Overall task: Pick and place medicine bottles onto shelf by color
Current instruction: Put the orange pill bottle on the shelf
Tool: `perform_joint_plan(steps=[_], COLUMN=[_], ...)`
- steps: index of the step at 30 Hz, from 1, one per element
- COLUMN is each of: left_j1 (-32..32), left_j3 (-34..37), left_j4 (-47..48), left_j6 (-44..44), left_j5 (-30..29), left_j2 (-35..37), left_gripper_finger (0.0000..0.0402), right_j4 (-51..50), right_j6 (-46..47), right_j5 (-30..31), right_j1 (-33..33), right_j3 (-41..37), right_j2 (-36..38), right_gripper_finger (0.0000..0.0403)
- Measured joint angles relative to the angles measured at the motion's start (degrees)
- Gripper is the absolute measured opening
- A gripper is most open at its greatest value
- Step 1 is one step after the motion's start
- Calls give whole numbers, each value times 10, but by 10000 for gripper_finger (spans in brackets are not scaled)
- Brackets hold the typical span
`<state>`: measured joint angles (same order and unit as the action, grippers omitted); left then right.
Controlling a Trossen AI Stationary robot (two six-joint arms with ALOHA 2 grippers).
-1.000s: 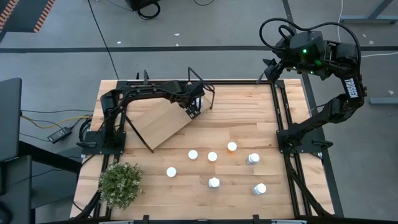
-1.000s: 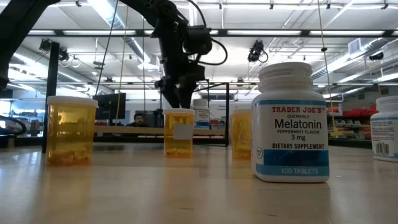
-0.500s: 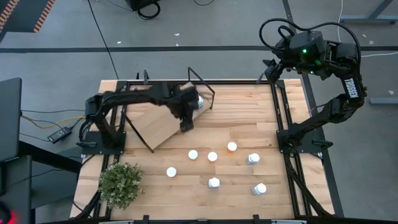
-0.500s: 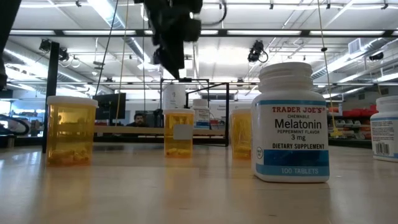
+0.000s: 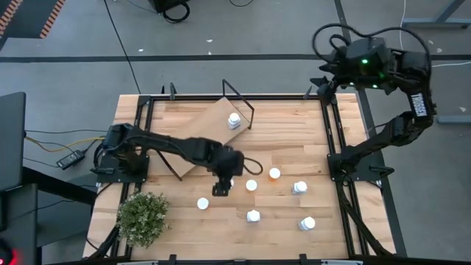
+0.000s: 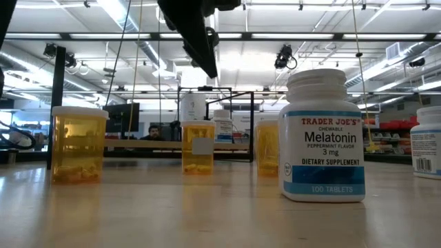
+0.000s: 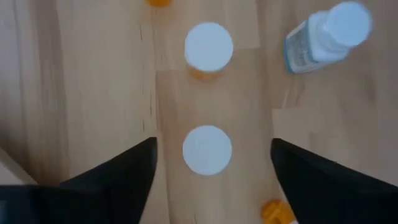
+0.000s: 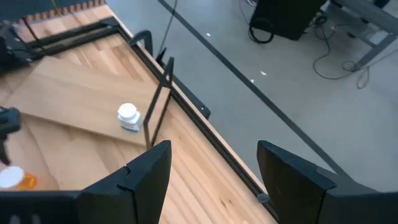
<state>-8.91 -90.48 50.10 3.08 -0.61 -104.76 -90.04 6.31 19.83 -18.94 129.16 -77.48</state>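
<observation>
Left pincer (image 5: 221, 189) moved off shelf (image 5: 193, 142), open, over bottle (image 7: 207, 149).

Grey concrete floor (image 5: 243, 29) surrounded the slatted wooden worktop (image 5: 294, 125), cables (image 5: 59, 143) trailing off its left edge. Strip lights (image 6: 386, 65) lined the hall ceiling.

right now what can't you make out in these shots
- High view: the bottle under the left pincer is covered by the arm, so its colour cannot be told there.
- Left wrist view: the bottle between the fingers shows only its white cap; the body is hidden beneath.
- Low view: the far right bottle is cut off by the edge.
- High view: the label of the bottle on the shelf is too small to read.
</observation>
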Motion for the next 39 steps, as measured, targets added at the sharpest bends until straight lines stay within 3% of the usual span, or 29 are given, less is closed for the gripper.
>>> perform_joint_plan(steps=[3,8,16,32,39], left_j1=[-11,-12,-2,7,6], left_j3=[0,0,0,0,0], left_j4=[2,4,16,24,23], left_j6=[8,21,22,11,8], left_j5=[-30,-13,-10,20,20], left_j2=[-15,-46,-88,-112,-112], left_gripper_finger=[358,374,359,354,305], right_j4=[0,0,0,0,0], right_j6=[9,36,89,73,71], right_j5=[0,0,-1,8,16], right_j1=[9,21,23,23,23], right_j3=[0,0,0,0,0], right_j2=[17,43,63,62,62], right_gripper_finger=[245,245,245,245,245])
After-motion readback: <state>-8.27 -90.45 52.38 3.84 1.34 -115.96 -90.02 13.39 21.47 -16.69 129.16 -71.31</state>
